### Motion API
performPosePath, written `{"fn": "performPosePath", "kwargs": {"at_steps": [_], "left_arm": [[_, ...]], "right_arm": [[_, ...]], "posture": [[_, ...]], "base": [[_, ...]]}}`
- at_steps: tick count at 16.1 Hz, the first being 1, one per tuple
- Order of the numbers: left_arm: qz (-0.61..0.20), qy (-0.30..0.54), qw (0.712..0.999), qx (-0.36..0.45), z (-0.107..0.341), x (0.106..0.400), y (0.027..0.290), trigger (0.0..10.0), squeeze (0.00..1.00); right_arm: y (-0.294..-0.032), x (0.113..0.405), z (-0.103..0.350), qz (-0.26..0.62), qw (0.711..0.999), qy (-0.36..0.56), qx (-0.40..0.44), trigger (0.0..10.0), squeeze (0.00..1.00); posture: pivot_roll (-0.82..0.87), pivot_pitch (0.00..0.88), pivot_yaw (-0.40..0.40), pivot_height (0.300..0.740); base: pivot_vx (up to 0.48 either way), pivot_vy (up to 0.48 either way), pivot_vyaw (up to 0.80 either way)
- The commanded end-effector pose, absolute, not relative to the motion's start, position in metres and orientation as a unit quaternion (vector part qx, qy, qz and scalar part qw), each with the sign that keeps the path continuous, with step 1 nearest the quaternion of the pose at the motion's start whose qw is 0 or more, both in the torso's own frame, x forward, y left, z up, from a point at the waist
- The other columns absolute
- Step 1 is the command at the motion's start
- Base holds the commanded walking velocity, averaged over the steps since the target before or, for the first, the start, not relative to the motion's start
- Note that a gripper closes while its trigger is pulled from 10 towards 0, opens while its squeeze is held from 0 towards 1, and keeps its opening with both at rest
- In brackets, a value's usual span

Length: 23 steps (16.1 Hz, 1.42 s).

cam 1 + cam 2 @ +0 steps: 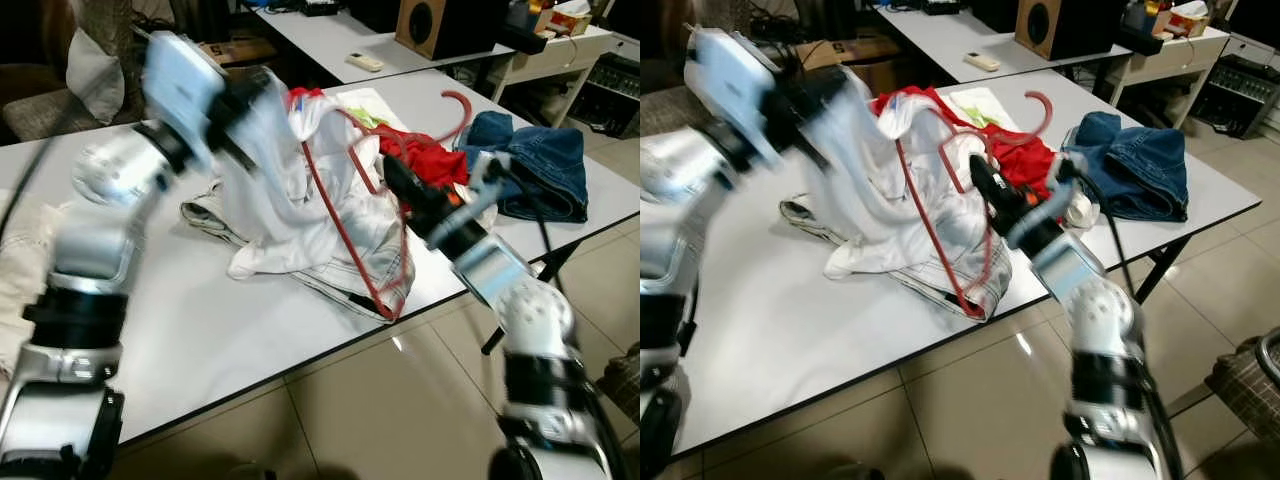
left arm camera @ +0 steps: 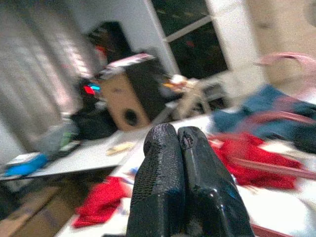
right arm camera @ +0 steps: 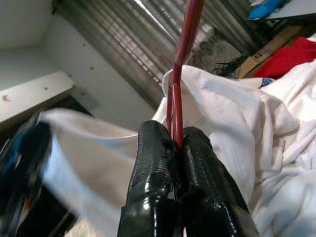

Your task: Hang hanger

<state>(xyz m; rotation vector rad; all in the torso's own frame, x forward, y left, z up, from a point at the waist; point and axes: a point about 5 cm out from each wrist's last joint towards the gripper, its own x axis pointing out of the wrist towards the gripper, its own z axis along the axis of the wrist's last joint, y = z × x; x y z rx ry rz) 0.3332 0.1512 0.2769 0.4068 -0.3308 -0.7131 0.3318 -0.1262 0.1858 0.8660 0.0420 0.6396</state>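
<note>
A red wire hanger (image 3: 190,24) is threaded into a white shirt (image 1: 300,220) that lies bunched on the white table (image 1: 200,330). Its hook (image 1: 462,103) sticks up over a red garment (image 1: 430,160). My right gripper (image 1: 392,172) reaches in from the table's near edge and is shut on the hanger's thin bar, seen up close in the right wrist view (image 3: 177,133). My left gripper (image 1: 250,95) is raised over the far side of the pile, blurred, with the shirt's cloth pulled up to it. Its fingers (image 2: 163,163) press together.
Folded blue jeans (image 1: 540,165) lie at the table's right end. A second table (image 1: 320,35) behind carries a remote (image 1: 365,62); a wooden speaker (image 1: 430,25) stands beyond. Tiled floor (image 1: 400,400) lies in front, with the table leg (image 1: 545,270) at right.
</note>
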Motion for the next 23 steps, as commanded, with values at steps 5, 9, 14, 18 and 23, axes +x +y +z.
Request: {"fn": "performPosePath", "kwargs": {"at_steps": [5,9,14,18,23], "left_arm": [[-0.411,-0.106,0.874,0.237,0.265,0.317,0.146,0.0,0.0],[-0.496,-0.064,0.842,0.2,0.247,0.299,0.119,0.0,0.0],[-0.569,-0.081,0.813,0.097,0.247,0.277,0.082,0.0,0.0],[-0.57,-0.113,0.814,-0.01,0.268,0.278,0.07,0.0,0.0],[-0.485,-0.134,0.86,-0.083,0.285,0.301,0.072,0.0,0.0]], "right_arm": [[-0.145,0.36,0.177,0.148,0.838,-0.003,0.524,10.0,0.0],[-0.122,0.378,0.195,0.151,0.759,-0.025,0.633,10.0,0.0],[-0.092,0.39,0.199,0.114,0.765,-0.013,0.633,10.0,0.0],[-0.077,0.389,0.197,0.12,0.805,-0.004,0.581,10.0,0.0],[-0.06,0.383,0.19,0.155,0.824,0.019,0.544,10.0,0.0]], "posture": [[-0.03,0.0,0.032,0.74],[0.01,0.0,0.04,0.74],[0.02,0.0,0.049,0.74],[0.02,0.0,0.039,0.74],[0.01,0.0,0.03,0.74]], "base": [[0.0,0.0,0.0],[0.0,0.0,0.0],[0.0,0.0,0.0],[0.0,0.0,0.0],[0.0,0.0,0.0]]}}
